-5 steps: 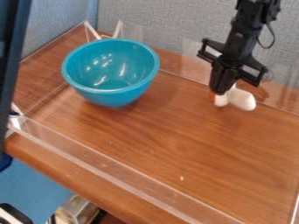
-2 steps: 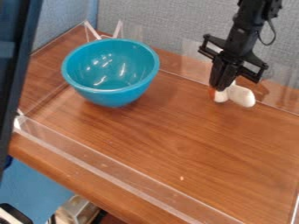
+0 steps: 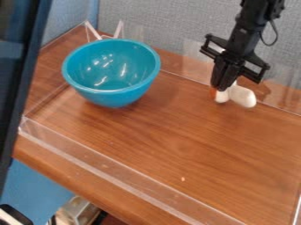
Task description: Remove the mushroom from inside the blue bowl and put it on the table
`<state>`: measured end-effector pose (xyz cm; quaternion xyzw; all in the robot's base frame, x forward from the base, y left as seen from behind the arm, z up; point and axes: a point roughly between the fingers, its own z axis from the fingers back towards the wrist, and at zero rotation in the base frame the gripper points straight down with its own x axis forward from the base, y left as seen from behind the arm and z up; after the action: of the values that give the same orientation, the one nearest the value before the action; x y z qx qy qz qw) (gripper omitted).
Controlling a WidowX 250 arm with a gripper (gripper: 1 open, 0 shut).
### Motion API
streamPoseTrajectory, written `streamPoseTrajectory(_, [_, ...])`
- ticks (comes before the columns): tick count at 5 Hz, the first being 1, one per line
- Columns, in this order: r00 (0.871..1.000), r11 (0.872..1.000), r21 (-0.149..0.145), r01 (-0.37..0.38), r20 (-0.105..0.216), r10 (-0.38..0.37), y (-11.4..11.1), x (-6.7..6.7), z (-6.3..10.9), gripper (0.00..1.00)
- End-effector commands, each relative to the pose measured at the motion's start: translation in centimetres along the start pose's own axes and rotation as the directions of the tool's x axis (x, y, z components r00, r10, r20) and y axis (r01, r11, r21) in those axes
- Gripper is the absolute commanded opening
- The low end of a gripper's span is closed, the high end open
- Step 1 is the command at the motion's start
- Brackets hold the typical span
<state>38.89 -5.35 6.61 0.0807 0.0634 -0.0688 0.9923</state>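
The mushroom (image 3: 240,96) is outside the bowl, at the far right of the worktop (image 3: 165,145), close to the clear far wall (image 3: 177,63). Its cream-white part shows to the right of the fingers (image 3: 220,81), with a bit of orange-brown peeking out on their left. The fingers are together, pointing down in front of the mushroom and hiding part of it; whether they touch it, I cannot tell.

The black arm (image 3: 249,31) reaches in from the top right. The glossy turquoise-blue bowl (image 3: 115,96) stands upright at the far left, well apart from the mushroom, with only shiny highlights visible inside. A low clear near wall (image 3: 112,176) runs slantwise along the near left edge of the reddish-brown wood. Grey panels (image 3: 153,18) rise behind.
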Motion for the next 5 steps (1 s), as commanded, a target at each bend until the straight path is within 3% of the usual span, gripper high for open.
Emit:
streamPoseTrajectory(1, [0.998, 1.0, 0.001, -0.017, 0.056, 0.017, 0.81, 0.61, 2.18, 0.0])
streamPoseTrajectory(5, [0.999, 1.0, 0.018, -0.013, 0.03, 0.013, 1.05, 0.83, 2.63, 0.0])
